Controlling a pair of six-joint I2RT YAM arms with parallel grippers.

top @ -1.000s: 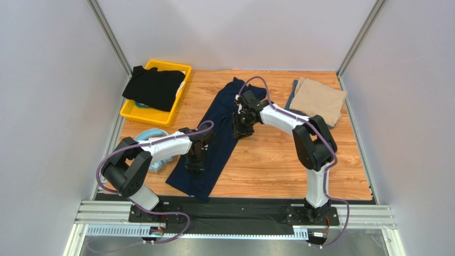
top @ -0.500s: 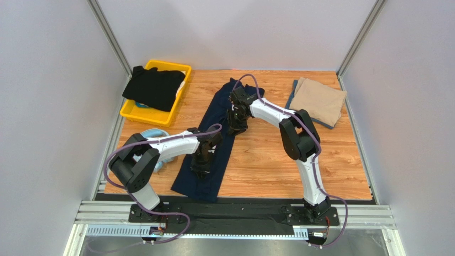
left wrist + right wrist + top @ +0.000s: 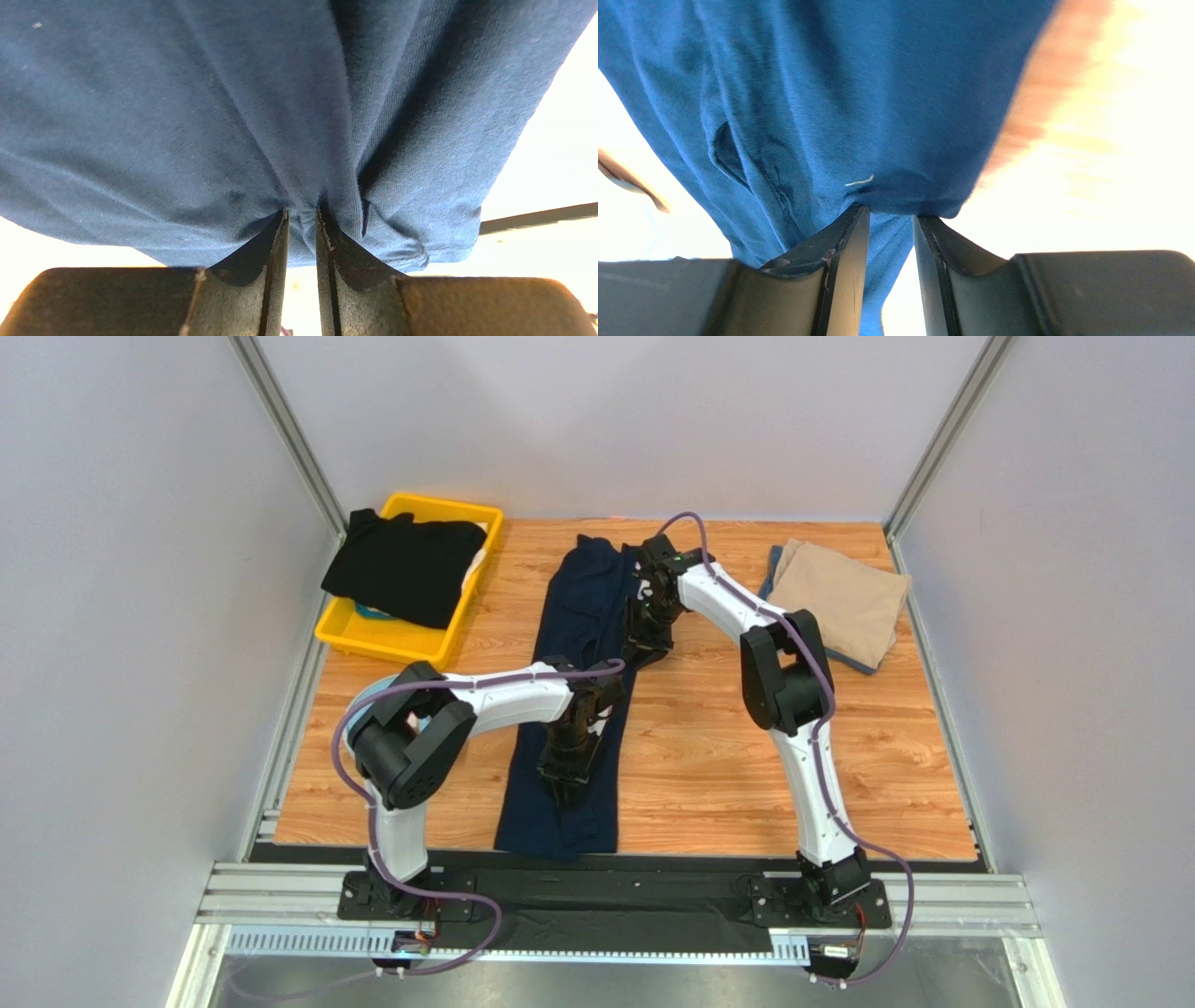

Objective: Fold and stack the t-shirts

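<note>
Navy t-shirt [image 3: 878, 91] in end effector [image 3: 890, 214]

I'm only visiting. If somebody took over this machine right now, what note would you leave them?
Left pincer: shut on the navy t-shirt, toward its near end.
Right pincer: shut on the same shirt, toward its far end.
The navy shirt is a long narrow strip mid-table. The tan t-shirt lies folded at far right. The black t-shirt is draped over the yellow bin.
Done: tan folded, navy narrowed lengthwise.
Left: finish navy, fold black, stack all.
</note>
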